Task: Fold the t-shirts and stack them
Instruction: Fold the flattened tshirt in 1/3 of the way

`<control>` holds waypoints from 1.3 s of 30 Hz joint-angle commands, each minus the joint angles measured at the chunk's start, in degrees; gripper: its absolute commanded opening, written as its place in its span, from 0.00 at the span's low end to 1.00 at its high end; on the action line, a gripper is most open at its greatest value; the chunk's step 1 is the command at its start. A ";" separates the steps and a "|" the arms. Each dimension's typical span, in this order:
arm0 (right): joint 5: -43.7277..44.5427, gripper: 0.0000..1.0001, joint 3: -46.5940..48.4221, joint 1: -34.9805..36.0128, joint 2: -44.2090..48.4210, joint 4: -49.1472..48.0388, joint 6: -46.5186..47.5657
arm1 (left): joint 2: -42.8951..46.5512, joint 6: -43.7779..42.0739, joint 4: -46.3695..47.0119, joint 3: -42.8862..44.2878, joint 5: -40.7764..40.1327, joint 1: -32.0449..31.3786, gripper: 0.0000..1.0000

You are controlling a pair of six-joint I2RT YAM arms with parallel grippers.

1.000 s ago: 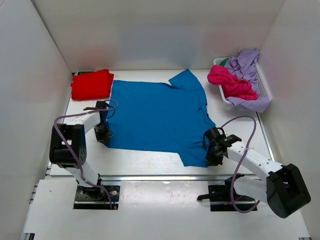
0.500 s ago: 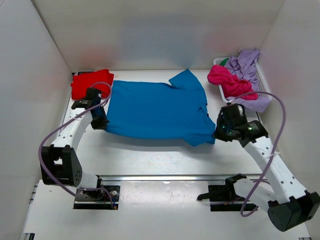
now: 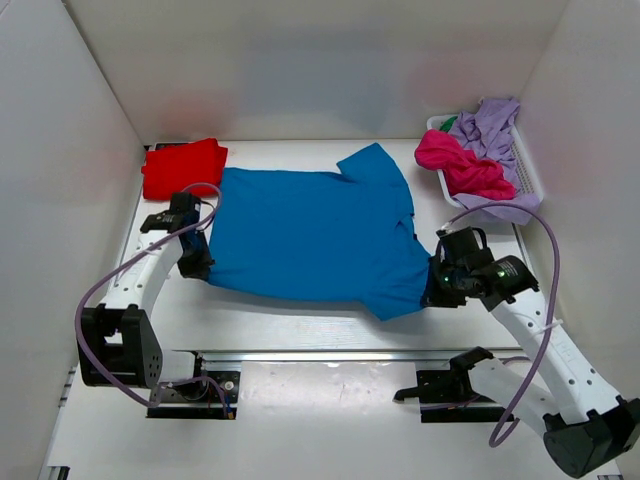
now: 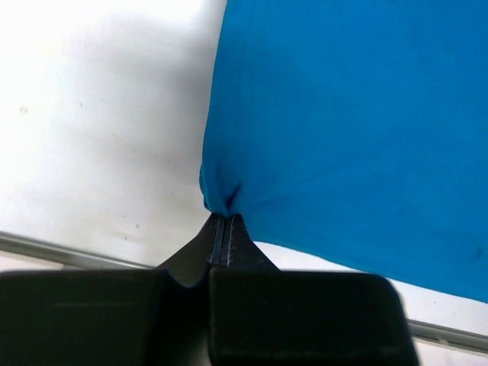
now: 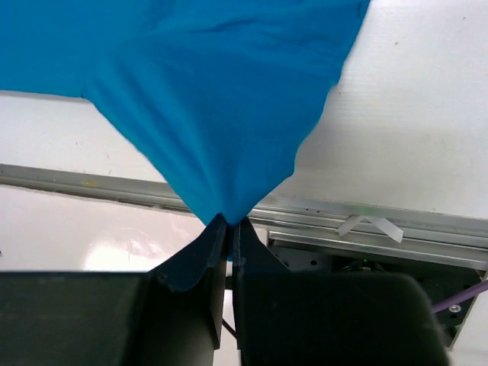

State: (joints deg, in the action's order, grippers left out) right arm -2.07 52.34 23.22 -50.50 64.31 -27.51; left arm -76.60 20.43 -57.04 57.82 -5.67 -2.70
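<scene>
Bright blue soft cloth t-shirt (image 3: 310, 235) spreads over the middle of the white table (image 3: 300, 325), its near-edge corners pinched by left gripper (image 4: 221, 223) and right gripper (image 5: 227, 225). Both bites look thin; a tug may slip one free, skewing the fold.

A white counter (image 3: 300, 322) is seen, closed in by a white back wall (image 3: 320, 70), a left wall (image 3: 60, 200) and a right wall (image 3: 590, 150). A white slatted plastic basket (image 3: 526, 168) is set at the far right corner of the counter, close to the right wall. Something small and green (image 3: 449, 123) is glimpsed at the basket's far left corner; what it is cannot be told. A metal rail (image 3: 320, 355) is laid along the counter's near edge, with a white panel (image 3: 320, 425) just in front of it. A curled strip of white tape (image 5: 370, 224) is seen on the rail.
</scene>
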 commanded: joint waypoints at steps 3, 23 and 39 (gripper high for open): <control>-4.96 0.01 1.28 -2.91 -0.56 -0.32 7.10 | 1.98 0.23 0.87 -2.72 -0.83 0.85 0.00; -2.06 0.00 27.11 -8.11 -36.05 -10.70 21.09 | -17.96 6.38 8.52 14.42 1.36 1.73 0.00; -0.48 0.00 48.21 -7.84 -56.63 -10.08 23.20 | -29.04 6.47 11.51 21.19 1.37 4.72 0.00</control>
State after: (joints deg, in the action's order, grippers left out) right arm -3.36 97.38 15.62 -105.65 54.63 -5.67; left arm -105.25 26.57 -47.44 75.90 -3.86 1.28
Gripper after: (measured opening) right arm 0.023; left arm 0.015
